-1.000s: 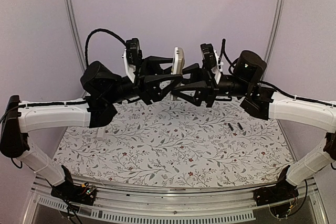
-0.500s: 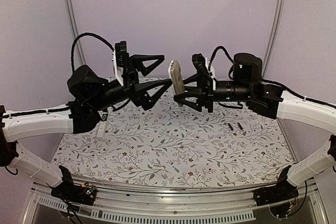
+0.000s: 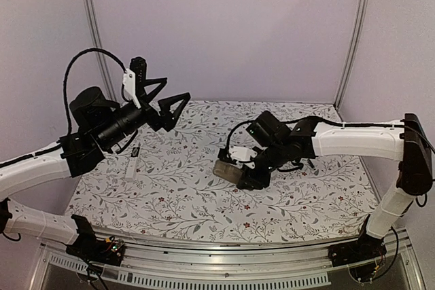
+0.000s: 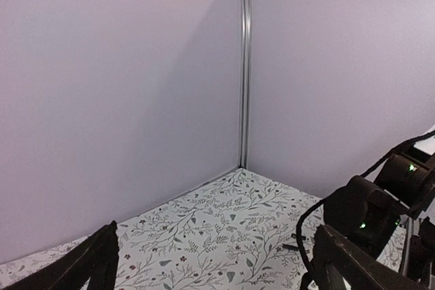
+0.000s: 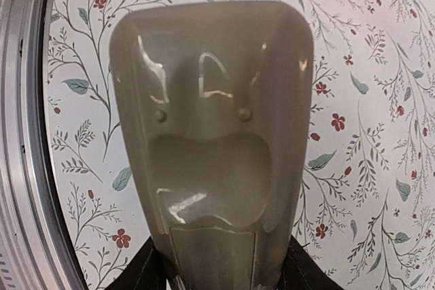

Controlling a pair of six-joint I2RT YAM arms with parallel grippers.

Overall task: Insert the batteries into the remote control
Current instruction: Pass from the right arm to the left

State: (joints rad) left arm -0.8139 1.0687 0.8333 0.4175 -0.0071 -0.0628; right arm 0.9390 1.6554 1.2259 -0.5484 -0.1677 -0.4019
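The remote control (image 5: 211, 134) is a glossy grey body seen from its back, with a rectangular panel outline near the gripped end. My right gripper (image 5: 221, 271) is shut on its narrow end, one black finger on each side. From above, the remote control (image 3: 226, 171) hangs low over the middle of the floral table, held by the right gripper (image 3: 242, 173). My left gripper (image 3: 177, 88) stands open and empty, raised at the back left, well apart from the remote. Two batteries (image 4: 291, 245) lie as small dark sticks on the table, close to the right arm.
A small white oblong piece (image 3: 130, 168) lies on the table's left side under the left arm, with a tiny dark item (image 3: 136, 151) just behind it. Lilac walls close in the back and sides. An aluminium rail (image 5: 20, 168) runs along the table's near edge.
The left gripper opened, let go of the remote and drew back to the left. The right arm swung the remote down from mid-air to just over the table's middle.
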